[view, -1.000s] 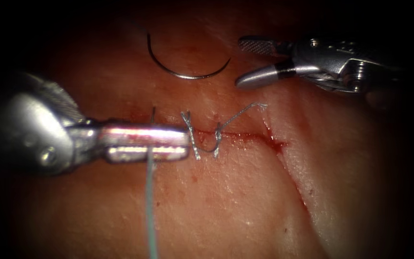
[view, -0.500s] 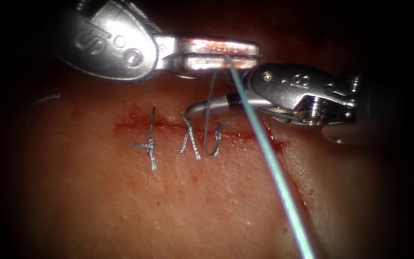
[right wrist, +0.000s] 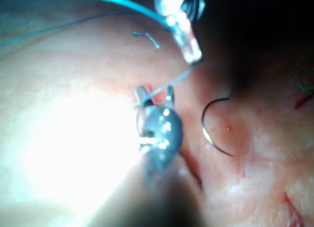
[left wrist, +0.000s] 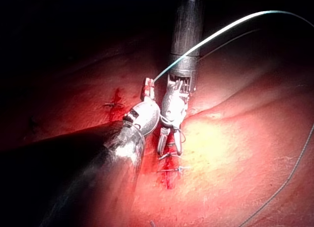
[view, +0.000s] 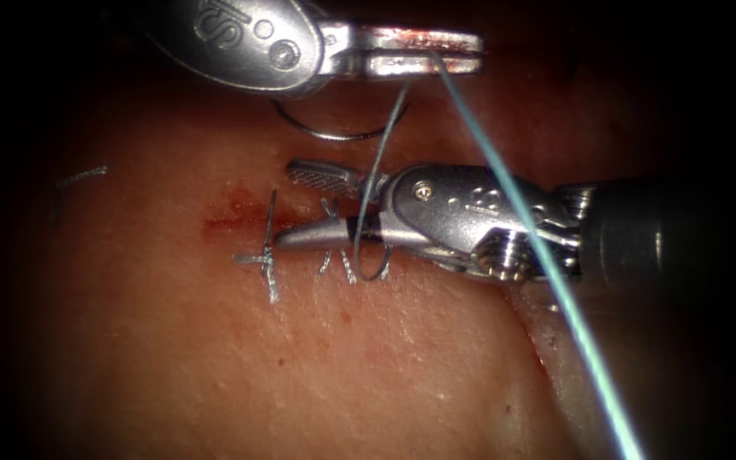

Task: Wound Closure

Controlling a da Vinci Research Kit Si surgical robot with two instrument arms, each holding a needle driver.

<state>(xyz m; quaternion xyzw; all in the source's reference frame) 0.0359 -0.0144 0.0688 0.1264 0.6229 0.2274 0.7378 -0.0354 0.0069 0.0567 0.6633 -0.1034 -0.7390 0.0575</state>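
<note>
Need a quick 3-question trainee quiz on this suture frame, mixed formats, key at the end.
1. True or false: the left tool is shut on the thread.
2. Where is the needle? A) in the right tool's jaws B) lying free on the tissue, above the cut in the endoscope view C) driven through the cut
3. Fill in: the right tool has its jaws ____, with a strand of thread running over the outside of them.

Key: 1 true; 2 B; 3 open. The right tool holds nothing; the needle is not in the tissue.
</note>
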